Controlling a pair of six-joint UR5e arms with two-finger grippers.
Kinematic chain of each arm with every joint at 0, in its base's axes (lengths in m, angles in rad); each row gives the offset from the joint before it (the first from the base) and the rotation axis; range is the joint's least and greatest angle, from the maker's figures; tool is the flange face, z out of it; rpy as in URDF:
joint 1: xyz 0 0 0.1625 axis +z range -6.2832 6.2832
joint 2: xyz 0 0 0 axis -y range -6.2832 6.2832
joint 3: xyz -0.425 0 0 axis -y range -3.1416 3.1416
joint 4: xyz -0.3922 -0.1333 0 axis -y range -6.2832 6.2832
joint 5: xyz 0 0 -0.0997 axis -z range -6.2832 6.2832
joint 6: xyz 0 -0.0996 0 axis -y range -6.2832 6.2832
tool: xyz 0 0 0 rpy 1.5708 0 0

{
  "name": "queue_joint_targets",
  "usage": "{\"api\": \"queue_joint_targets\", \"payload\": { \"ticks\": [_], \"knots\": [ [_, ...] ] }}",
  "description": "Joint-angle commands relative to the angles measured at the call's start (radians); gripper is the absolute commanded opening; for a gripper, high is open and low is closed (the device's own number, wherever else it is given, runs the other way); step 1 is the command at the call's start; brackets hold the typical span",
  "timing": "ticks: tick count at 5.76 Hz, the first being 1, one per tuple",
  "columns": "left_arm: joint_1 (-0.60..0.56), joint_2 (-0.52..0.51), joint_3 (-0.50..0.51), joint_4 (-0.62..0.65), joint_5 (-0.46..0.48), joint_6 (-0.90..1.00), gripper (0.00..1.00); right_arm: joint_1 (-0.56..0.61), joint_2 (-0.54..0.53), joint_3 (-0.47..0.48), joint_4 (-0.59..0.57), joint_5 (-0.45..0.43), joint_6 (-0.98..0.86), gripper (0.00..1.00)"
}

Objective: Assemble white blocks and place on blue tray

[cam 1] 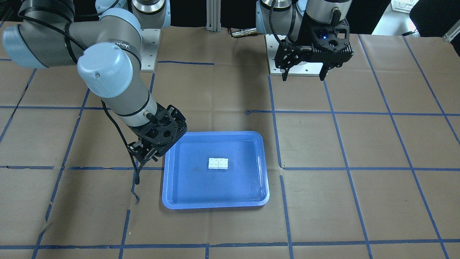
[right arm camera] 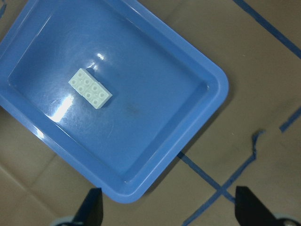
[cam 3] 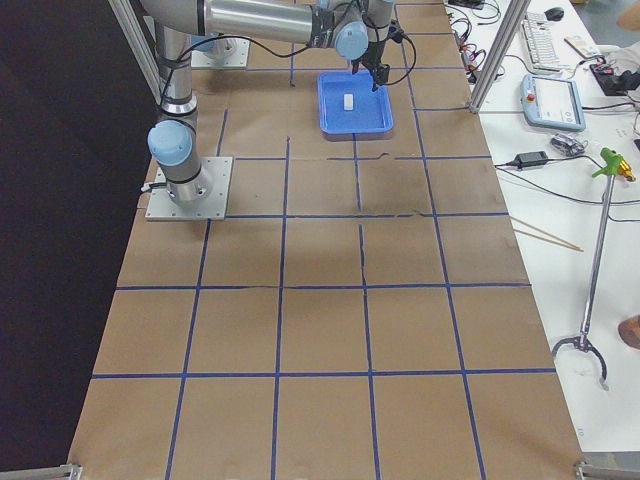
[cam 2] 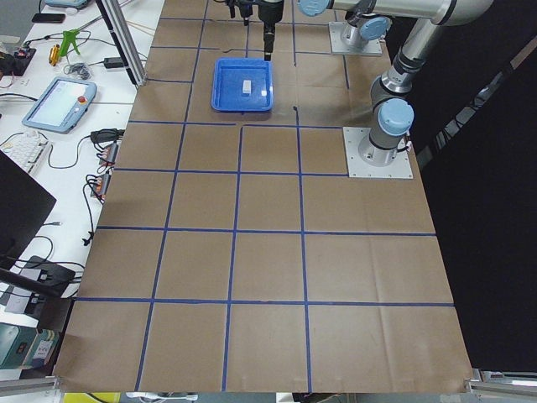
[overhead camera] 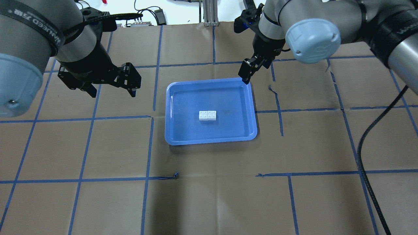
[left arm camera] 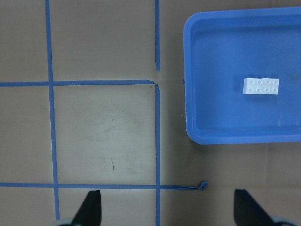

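Observation:
The two white blocks (overhead camera: 207, 115) lie side by side, touching, studs up, near the middle of the blue tray (overhead camera: 228, 98). They also show in the front view (cam 1: 218, 163) and in both wrist views (left arm camera: 261, 86) (right arm camera: 90, 88). My right gripper (overhead camera: 245, 77) hangs over the tray's right side, open and empty; in its wrist view (right arm camera: 169, 212) the fingertips stand wide apart. My left gripper (overhead camera: 112, 93) is open and empty above the table to the left of the tray, with wide-apart fingertips in its wrist view (left arm camera: 169, 212).
The table is covered in brown paper with a grid of blue tape lines (overhead camera: 153, 117). A loose curl of tape (overhead camera: 176, 175) lies in front of the tray. The arm bases (cam 1: 294, 68) stand at the robot's edge of the table.

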Motion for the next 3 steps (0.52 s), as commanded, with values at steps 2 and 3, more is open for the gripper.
{"api": "queue_joint_targets", "payload": {
  "ticks": [2, 3],
  "knots": [
    [0.004, 0.001, 0.004, 0.000, -0.001, 0.000, 0.99, -0.078, -0.147, -0.028, 0.219, -0.032, 0.404, 1.00],
    [0.004, 0.001, 0.004, 0.000, -0.001, 0.000, 0.99, -0.081, -0.185, -0.019, 0.264, -0.041, 0.478, 1.00]
  ]
}}
